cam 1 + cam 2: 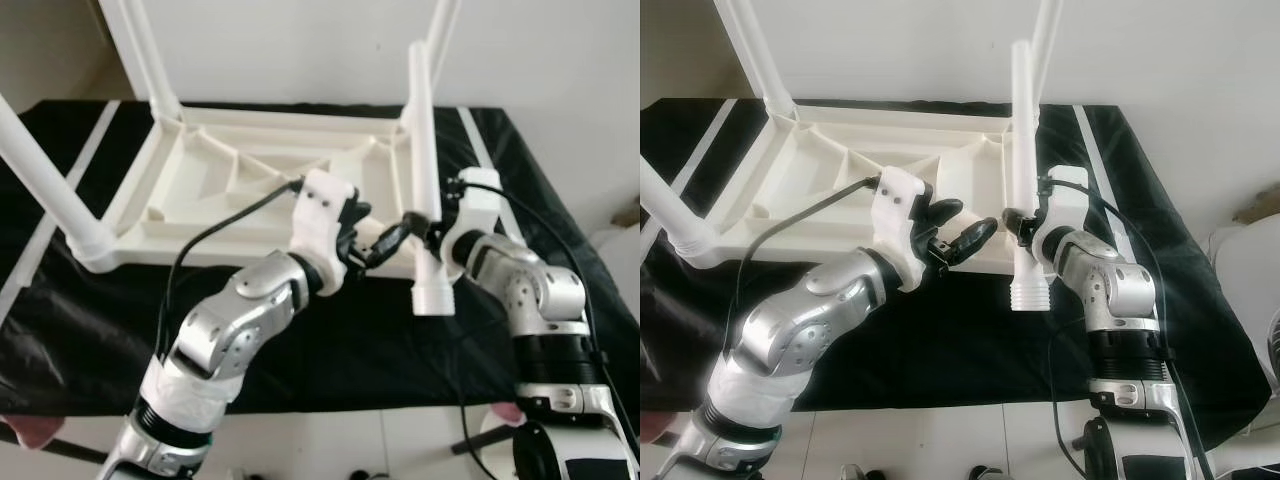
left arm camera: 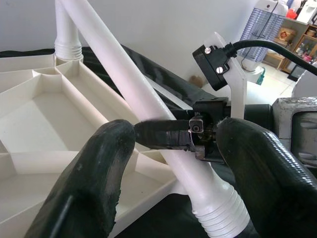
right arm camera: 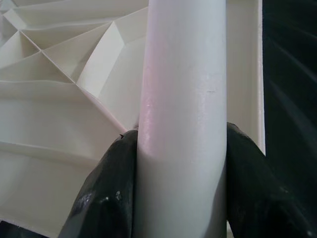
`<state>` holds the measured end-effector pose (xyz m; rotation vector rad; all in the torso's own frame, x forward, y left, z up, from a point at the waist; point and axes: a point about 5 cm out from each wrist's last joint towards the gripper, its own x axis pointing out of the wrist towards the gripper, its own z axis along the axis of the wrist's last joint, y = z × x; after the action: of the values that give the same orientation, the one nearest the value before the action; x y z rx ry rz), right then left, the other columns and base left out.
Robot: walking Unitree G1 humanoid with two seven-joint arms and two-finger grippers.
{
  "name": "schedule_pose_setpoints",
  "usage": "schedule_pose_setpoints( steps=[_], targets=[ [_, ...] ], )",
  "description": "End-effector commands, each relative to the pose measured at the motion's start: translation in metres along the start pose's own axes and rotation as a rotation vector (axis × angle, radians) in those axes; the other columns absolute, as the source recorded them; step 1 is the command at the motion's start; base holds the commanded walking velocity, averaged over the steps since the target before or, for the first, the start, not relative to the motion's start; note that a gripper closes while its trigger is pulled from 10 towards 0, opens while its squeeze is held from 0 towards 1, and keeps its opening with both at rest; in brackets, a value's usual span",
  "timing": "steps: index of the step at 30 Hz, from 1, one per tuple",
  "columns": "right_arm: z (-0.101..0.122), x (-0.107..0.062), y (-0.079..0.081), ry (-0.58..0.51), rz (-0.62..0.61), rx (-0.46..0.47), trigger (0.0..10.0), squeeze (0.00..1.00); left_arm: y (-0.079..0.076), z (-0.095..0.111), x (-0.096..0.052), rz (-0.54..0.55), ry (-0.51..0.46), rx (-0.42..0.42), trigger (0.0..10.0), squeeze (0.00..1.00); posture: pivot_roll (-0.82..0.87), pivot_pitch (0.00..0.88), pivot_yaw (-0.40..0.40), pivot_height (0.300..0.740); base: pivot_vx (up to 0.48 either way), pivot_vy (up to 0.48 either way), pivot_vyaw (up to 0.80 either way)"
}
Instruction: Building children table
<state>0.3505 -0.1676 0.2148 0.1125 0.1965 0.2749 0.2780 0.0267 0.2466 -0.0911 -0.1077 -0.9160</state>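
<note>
1. Left eye view: a white plastic children's table [image 1: 250, 190] lies upside down on a worktop [image 1: 90, 340] covered with black cloth, three legs already standing up from its corners. The right hand [image 1: 428, 226] is clamped on a loose white table leg [image 1: 424, 170], holding it nearly upright over the table's near right corner, ribbed end downward. The left hand [image 1: 375, 235] sits just left of that leg, its fingers spread with nothing between them.

2. Right eye view: the same leg [image 1: 1022, 150] rises from the right hand [image 1: 1015, 222]; its ribbed end [image 1: 1030, 292] hangs just beyond the table's front edge, above the black cloth. The left hand [image 1: 965, 230] reaches toward the leg, its tips close to it but apart from it.

3. Left wrist view: the left hand's two black fingers [image 2: 94, 183] stand wide apart. Between and beyond them, the leg [image 2: 133, 94] slants across, gripped by the right hand's fingers [image 2: 163, 135].

4. Right wrist view: the leg [image 3: 183, 119] runs straight up the middle, black fingers [image 3: 106, 193] pressed against both sides of it. Behind it lies the ribbed underside of the table [image 3: 64, 74].
</note>
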Motion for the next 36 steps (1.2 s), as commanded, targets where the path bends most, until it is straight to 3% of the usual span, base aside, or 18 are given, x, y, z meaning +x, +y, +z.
schedule_pose_setpoints(
  steps=[1,3,4,5,13,14,20,26,36],
  targets=[
    [-0.005,0.001,-0.003,0.03,0.005,-0.002,10.0,0.0,-0.009,0.003,-0.001,-0.105,-0.007,-0.004,10.0,0.0,-0.11,0.167,-0.006,0.74,0.0,0.0,0.0],
    [-0.007,0.001,-0.004,0.042,0.01,0.006,10.0,0.0,-0.009,0.003,-0.001,-0.106,-0.008,-0.006,10.0,0.0,-0.11,0.167,-0.006,0.74,0.0,0.0,0.0],
    [-0.007,0.001,-0.005,0.043,0.007,0.001,10.0,0.41,-0.009,0.003,-0.001,-0.106,-0.009,-0.006,10.0,0.0,-0.11,0.168,-0.004,0.74,0.0,0.0,0.0],
    [-0.007,0.001,-0.006,0.039,0.006,0.001,10.0,1.0,-0.009,0.003,-0.001,-0.106,-0.009,-0.007,10.0,0.0,-0.11,0.168,-0.004,0.74,0.0,0.0,0.0],
    [-0.004,0.0,-0.009,0.016,0.003,-0.043,10.0,1.0,-0.01,0.003,-0.002,-0.109,-0.012,-0.01,10.0,0.0,-0.11,0.167,-0.003,0.74,0.0,0.0,0.0],
    [-0.005,-0.001,-0.009,0.018,0.002,-0.042,10.0,0.0,-0.011,0.003,-0.002,-0.111,-0.013,-0.011,10.0,0.0,-0.11,0.168,-0.003,0.74,0.0,0.0,0.0],
    [-0.006,-0.002,-0.009,0.008,-0.006,-0.041,10.0,0.0,-0.011,0.003,-0.002,-0.112,-0.013,-0.013,10.0,0.0,-0.11,0.168,-0.002,0.74,0.0,0.0,0.0],
    [0.017,-0.01,-0.001,-0.22,-0.043,-0.057,10.0,0.0,-0.011,0.003,-0.003,-0.109,-0.014,-0.017,10.0,0.0,-0.11,0.172,-0.005,0.74,0.0,0.0,0.0],
    [0.019,-0.023,0.014,-0.341,-0.089,-0.076,10.0,0.0,-0.011,0.003,-0.002,-0.108,-0.016,-0.02,10.0,0.0,-0.11,0.167,-0.004,0.74,0.0,0.0,0.0]
  ],
)
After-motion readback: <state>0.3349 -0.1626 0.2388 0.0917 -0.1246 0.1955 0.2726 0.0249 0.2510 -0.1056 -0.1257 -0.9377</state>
